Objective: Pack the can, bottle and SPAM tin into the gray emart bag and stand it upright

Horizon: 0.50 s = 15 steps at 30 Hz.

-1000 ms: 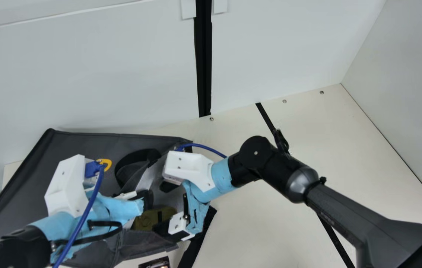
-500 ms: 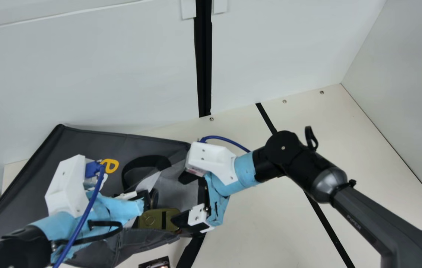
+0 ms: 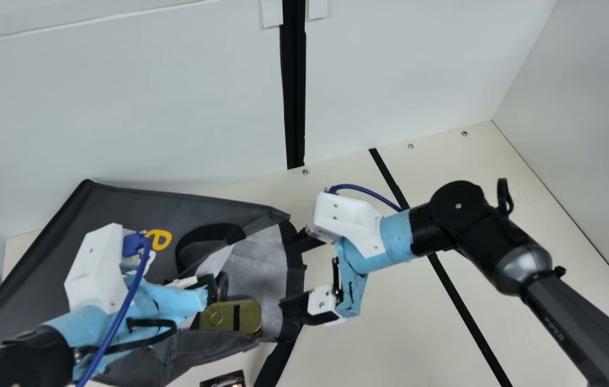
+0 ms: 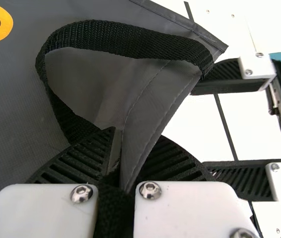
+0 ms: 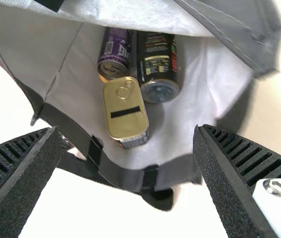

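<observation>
Main view: gray emart bag (image 3: 116,209) lies on its side on the table (image 3: 379,322), mouth facing the right tool. SPAM tin (image 3: 230,316) sits inside the bag, near its mouth, flat face up. Its long axis runs inward from the mouth, ring end toward the bag's inside, plain end toward the opening. Left tool (image 3: 208,284) is at the bag's upper rim. Right tool (image 3: 289,275) is at the bag's mouth, fingers wide apart, facing in. Dark box (image 3: 224,379) is outside, just beside the bag's near side.

Left wrist view: left tool (image 4: 119,156) is clamped on a fold of the bag's rim plus black webbing. Handle (image 4: 118,39) loops up over the bag's fabric. Right tool's ribbed fingers stand apart past the bag's edge.

Right wrist view: adds the purple can (image 5: 114,54) and dark bottle (image 5: 158,64) lying side by side deeper in the bag, roughly parallel, can's tab end and bottle's base toward the mouth. Tin's ring end points at them; its printed side shows at the mouth end, black band across its width. Right tool (image 5: 126,134) fingers are spread here too.
</observation>
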### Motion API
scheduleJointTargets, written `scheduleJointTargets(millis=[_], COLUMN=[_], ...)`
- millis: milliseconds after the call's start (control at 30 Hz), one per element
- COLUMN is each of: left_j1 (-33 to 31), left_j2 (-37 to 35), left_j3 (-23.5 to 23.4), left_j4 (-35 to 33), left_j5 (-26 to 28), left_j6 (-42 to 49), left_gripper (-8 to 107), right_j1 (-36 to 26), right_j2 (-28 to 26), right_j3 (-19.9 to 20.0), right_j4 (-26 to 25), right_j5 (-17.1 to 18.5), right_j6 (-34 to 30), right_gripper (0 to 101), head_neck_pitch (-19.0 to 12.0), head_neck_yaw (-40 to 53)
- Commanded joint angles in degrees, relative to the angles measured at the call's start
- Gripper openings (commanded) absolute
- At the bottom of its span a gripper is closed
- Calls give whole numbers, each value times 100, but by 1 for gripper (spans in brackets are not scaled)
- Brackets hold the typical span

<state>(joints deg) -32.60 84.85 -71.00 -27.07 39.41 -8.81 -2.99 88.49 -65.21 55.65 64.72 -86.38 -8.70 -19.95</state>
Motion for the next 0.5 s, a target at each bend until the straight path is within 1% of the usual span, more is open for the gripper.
scheduleJointTargets(millis=[0,233,467], left_j1=[0,0,0], left_j2=[0,0,0], left_j3=[0,0,0], left_j4=[0,0,0], left_j5=[0,0,0], left_j6=[0,0,0], left_gripper=[-8,-8,-8], right_j1=[-138,-563,-944], right_j2=[-38,-225,-472], right_j3=[1,34,110], right_j4=[-17,-103,-182], right_j5=[58,116,-27], right_j6=[-11,73,310], right_gripper=[95,95,95], head_neck_pitch=[-130,-130,-130], head_neck_yaw=[-5,-5,-5])
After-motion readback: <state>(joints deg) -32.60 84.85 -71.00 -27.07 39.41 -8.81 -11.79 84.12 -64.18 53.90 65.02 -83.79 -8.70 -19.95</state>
